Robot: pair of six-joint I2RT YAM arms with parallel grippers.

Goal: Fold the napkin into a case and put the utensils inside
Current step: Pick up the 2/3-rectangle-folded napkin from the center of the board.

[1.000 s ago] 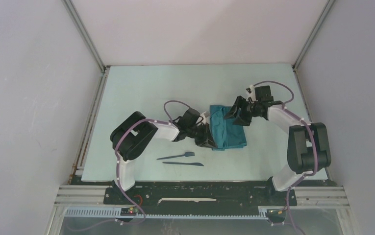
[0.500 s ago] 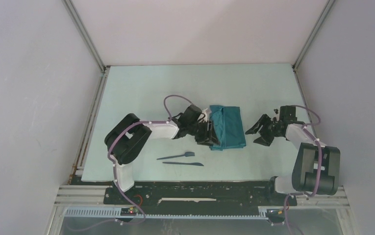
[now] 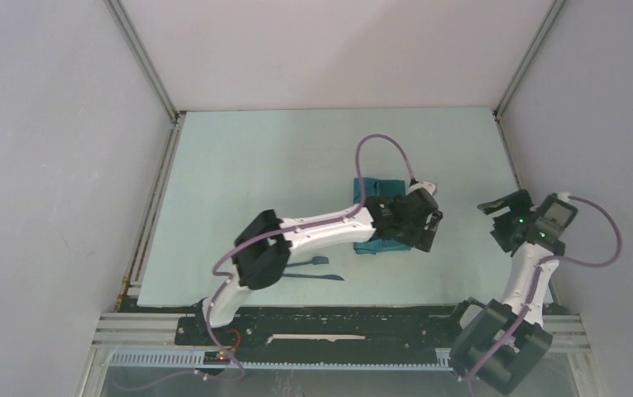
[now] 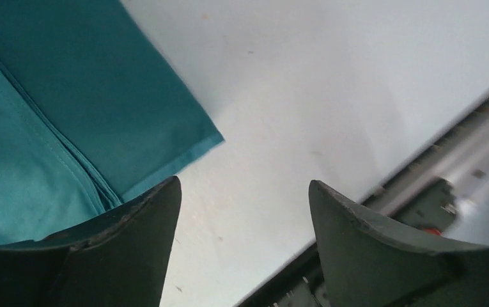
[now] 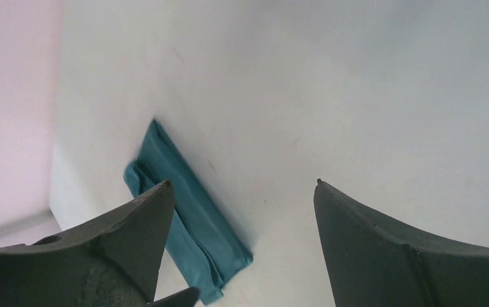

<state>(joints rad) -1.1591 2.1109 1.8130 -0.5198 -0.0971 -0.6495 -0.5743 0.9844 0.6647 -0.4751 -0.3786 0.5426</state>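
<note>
- Left claw (image 4: 241,185): jaws wide apart with nothing between them, hanging over bare table (image 4: 331,77) just off a corner of the napkin (image 4: 69,77).
- Right claw (image 5: 241,182): equally wide and empty, well off to the cloth's right.
- The napkin lies mid-table as a narrow layered strip, with the left arm reaching over it.
- Fork (image 3: 314,261) and knife (image 3: 317,277) lie side by side near the front edge, apart from the napkin.
- Folding looks unfinished, so the napkin's near right corner should come next. That calls for a low, flat pinch on the thin cloth.
- No brand or writing is readable.
</note>
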